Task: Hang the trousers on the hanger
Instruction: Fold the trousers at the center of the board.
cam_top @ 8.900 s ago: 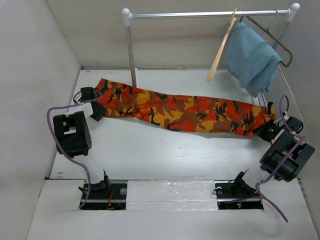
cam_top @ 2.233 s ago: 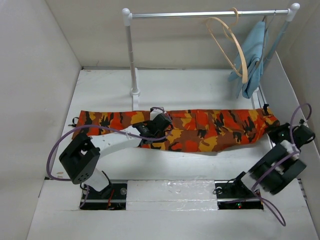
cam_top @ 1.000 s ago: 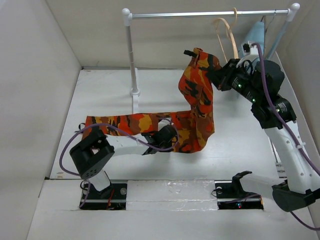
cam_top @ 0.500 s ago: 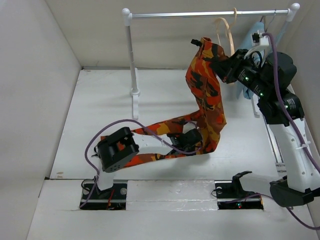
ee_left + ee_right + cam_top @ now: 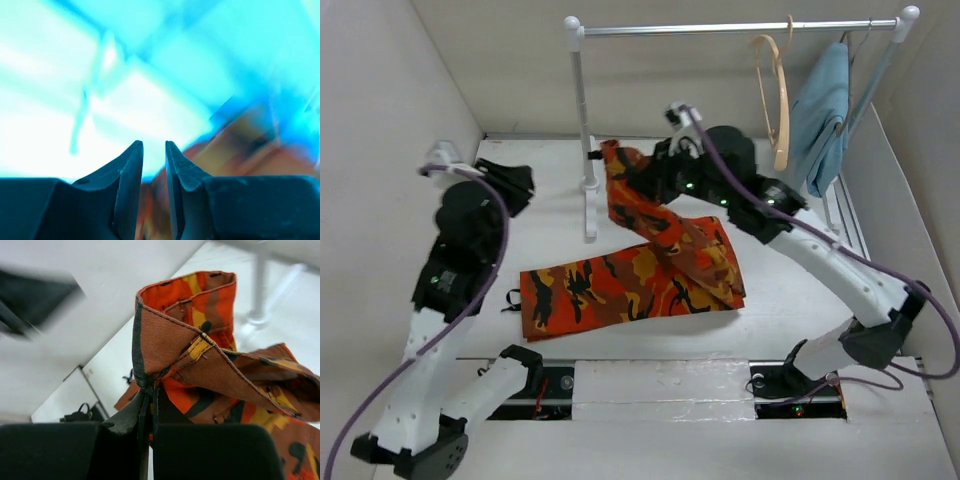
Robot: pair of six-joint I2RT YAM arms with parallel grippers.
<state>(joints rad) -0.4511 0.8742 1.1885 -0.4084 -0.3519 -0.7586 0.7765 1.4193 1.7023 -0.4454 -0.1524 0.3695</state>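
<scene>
Seen from above, trousers folded on the table, one end held up by right gripper, hanger on the rail, left gripper high by the wall, left wrist, blurred fingers slightly parted, empty, right wrist, jaws pinching trouser edge

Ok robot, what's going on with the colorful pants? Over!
Right gripper shut on trousers, one end held up, rest on table. Left gripper open, empty, off to the side. Hanger bare on rail. Rack post beside raised end.
</scene>
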